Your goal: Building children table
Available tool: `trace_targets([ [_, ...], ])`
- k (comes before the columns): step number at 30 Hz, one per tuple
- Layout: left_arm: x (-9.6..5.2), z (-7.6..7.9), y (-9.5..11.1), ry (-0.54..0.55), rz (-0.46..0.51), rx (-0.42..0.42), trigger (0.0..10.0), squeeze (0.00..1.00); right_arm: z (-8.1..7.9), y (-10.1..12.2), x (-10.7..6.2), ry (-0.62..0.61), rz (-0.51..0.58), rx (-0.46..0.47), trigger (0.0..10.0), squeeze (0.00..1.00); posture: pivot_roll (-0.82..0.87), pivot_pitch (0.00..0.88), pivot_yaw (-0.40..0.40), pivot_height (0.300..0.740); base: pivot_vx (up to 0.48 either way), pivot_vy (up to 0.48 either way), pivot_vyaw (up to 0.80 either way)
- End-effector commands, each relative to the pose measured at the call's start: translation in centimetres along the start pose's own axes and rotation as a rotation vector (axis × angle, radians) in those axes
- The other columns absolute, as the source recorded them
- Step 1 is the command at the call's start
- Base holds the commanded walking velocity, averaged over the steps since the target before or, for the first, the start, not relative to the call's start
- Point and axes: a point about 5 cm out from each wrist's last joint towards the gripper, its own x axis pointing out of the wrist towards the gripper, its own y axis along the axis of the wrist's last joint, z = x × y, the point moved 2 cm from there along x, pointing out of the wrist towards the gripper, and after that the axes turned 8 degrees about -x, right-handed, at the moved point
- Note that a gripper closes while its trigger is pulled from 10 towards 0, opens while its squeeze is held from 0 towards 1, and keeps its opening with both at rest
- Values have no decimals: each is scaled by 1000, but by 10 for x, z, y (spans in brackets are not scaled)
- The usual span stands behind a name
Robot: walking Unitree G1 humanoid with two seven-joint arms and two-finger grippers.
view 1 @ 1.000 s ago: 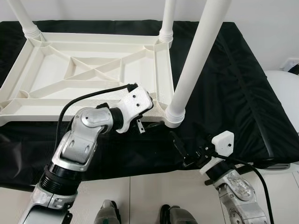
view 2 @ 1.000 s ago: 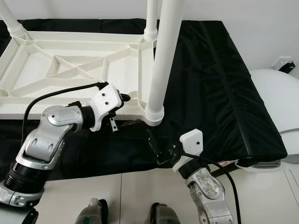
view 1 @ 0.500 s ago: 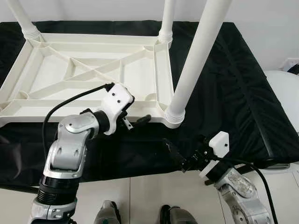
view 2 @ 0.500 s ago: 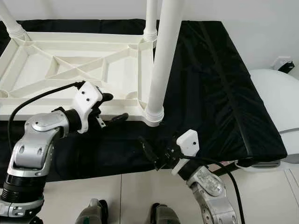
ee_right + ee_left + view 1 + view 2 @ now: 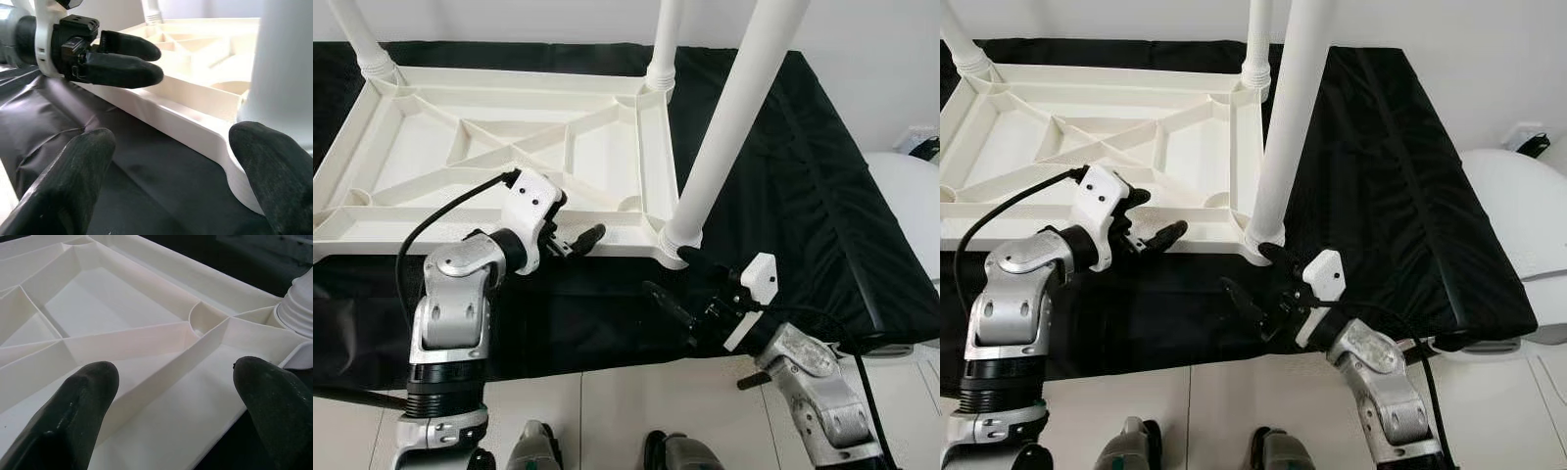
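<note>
Table top lies upside down on the black cloth so legs screw in. My left gripper hovers wide open, empty, at its near rim; right gripper, open and empty too, flanks the near-right leg base.

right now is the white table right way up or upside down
Upside down: the table shows its ribbed underside, and its legs point up.
</note>
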Motion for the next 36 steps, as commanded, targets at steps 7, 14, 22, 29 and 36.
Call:
trace_targets([
  [7, -31, -33, 2, 746, 174, -38, 10000, 0, 23, -2, 5, 34, 10, -22, 10000, 0, 77, 167, -62, 740, 0, 0, 0],
  [14, -40, -15, 5, 704, 258, -34, 10000, 0, 52, -6, 15, -5, 19, -26, 10000, 0, 94, 168, -63, 740, 0, 0, 0],
  [22, -43, -4, 7, 660, 290, -67, 10000, 0, 90, -10, 26, -62, -4, -67, 10000, 0, 111, 174, -71, 740, 0, 0, 0],
  [29, -40, 2, 8, 675, 315, -65, 10000, 0, 112, -11, 29, -122, -21, -98, 10000, 0, 121, 176, -72, 740, 0, 0, 0],
  [36, -38, 6, 7, 634, 308, -59, 10000, 0, 132, -14, 22, -199, -52, -136, 10000, 0, 114, 180, -61, 740, 0, 0, 0],
])
